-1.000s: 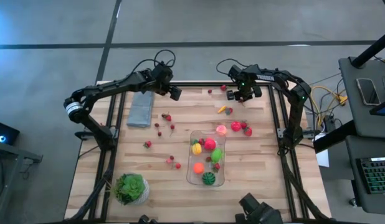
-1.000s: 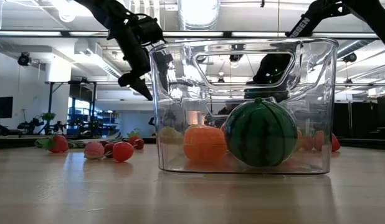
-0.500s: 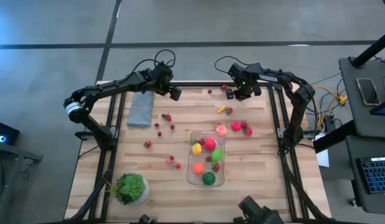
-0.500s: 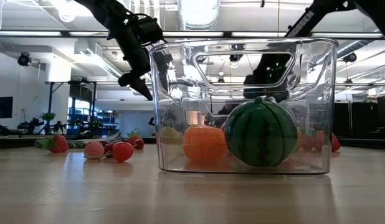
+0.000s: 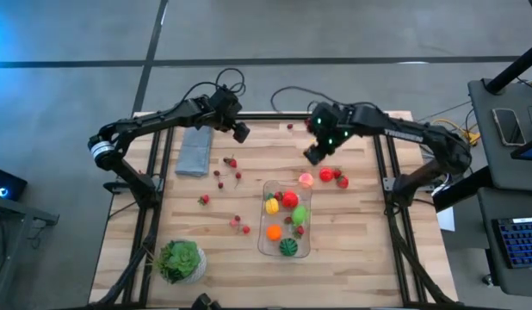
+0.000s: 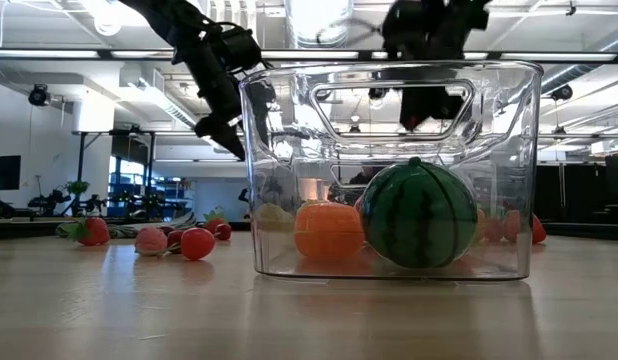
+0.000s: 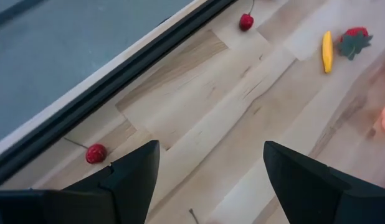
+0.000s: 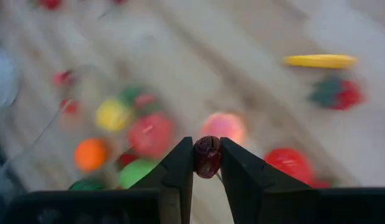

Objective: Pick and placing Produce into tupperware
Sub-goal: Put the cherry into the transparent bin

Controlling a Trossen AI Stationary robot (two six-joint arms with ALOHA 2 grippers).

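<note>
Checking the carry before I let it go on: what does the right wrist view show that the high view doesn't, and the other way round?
Only the right wrist view shows the right gripper shut on a small dark red berry, pinched between its fingertips.

Only the high view shows the layout: the right gripper above the table's far side, short of the tupperware, and the left gripper waiting near the folded cloth, with the potted plant at the near corner.

Both show the produce already in the tupperware and the pink piece lying just beyond it.
</note>
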